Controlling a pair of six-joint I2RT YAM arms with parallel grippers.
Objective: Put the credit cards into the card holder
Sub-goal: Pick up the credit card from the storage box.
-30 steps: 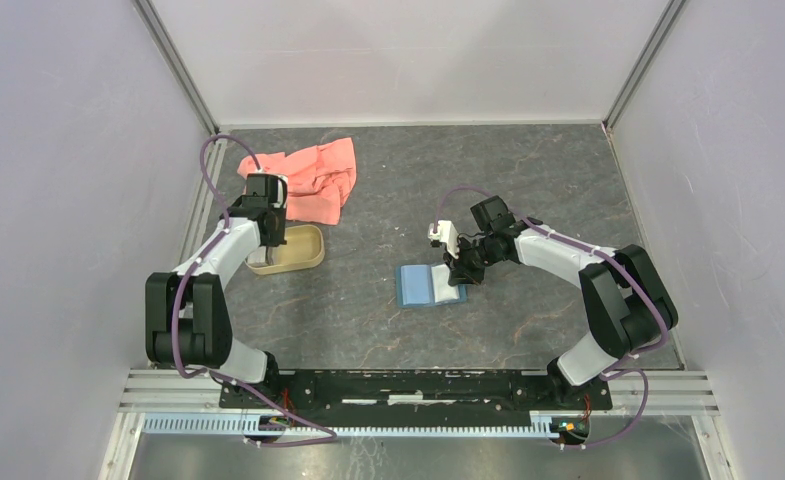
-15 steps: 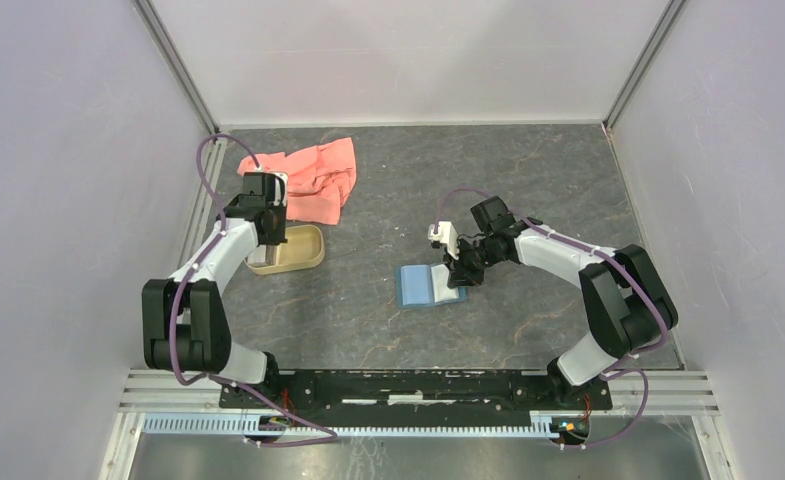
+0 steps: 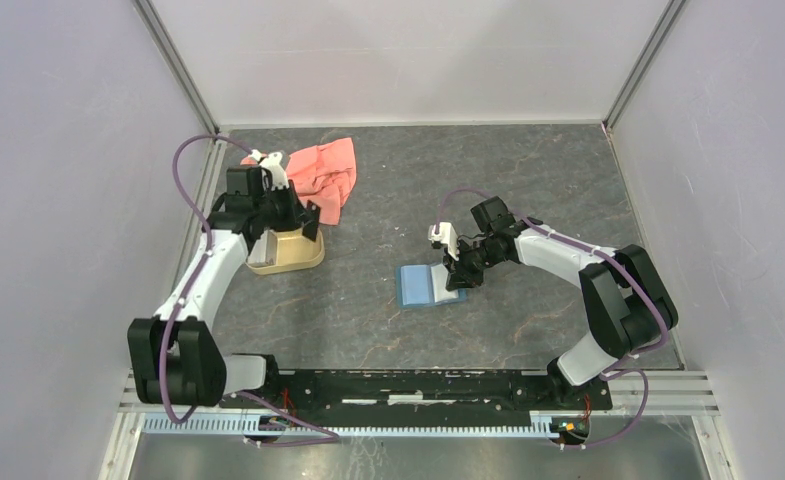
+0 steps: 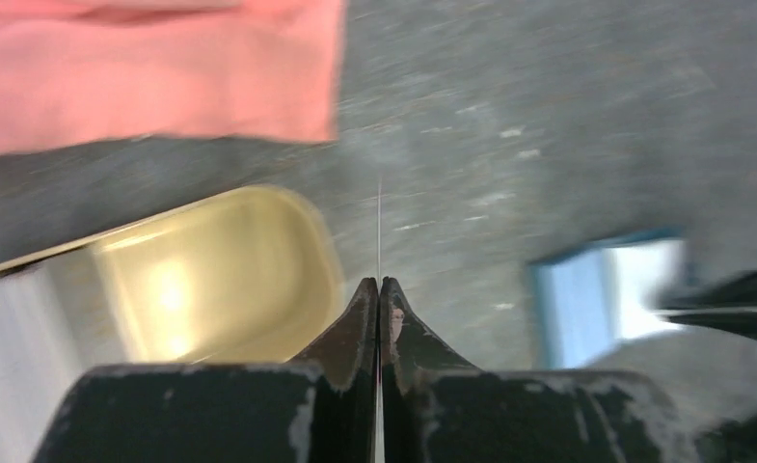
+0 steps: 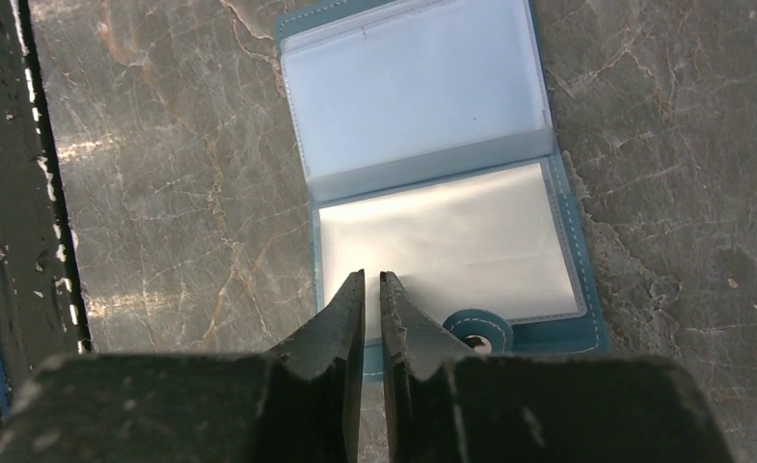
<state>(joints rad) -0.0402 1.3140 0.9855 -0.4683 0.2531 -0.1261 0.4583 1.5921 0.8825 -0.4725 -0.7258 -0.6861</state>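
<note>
The left tool (image 4: 379, 285) has its fingers pressed together on a thin plastic credit card (image 4: 379, 231), which the left wrist view shows edge-on as a fine line rising from the tips, so its colour cannot be told. Just under and to the left of that tool sits the tan oval dish (image 4: 210, 280), with the salmon-pink cloth (image 4: 152, 68) beyond it on the dark grey marbled table (image 3: 528, 180). The flat teal-blue rectangular card holder (image 3: 430, 285) lies well apart to the left tool's right, opened flat with its pale blue inside up and its two leaves side by side, so its long axis runs roughly left to right in the top view. The right tool (image 5: 372, 280) is by far the nearer one: its fingers stand only slightly parted, with nothing between them, over the holder's edge just beside the round snap tab (image 5: 477, 338) and the clear plastic sleeve (image 5: 451, 241). Judging from this, the card must travel rightward across the table and meet a sleeve mouth edge-first, while the right tool is placed to steady the holder.
</note>
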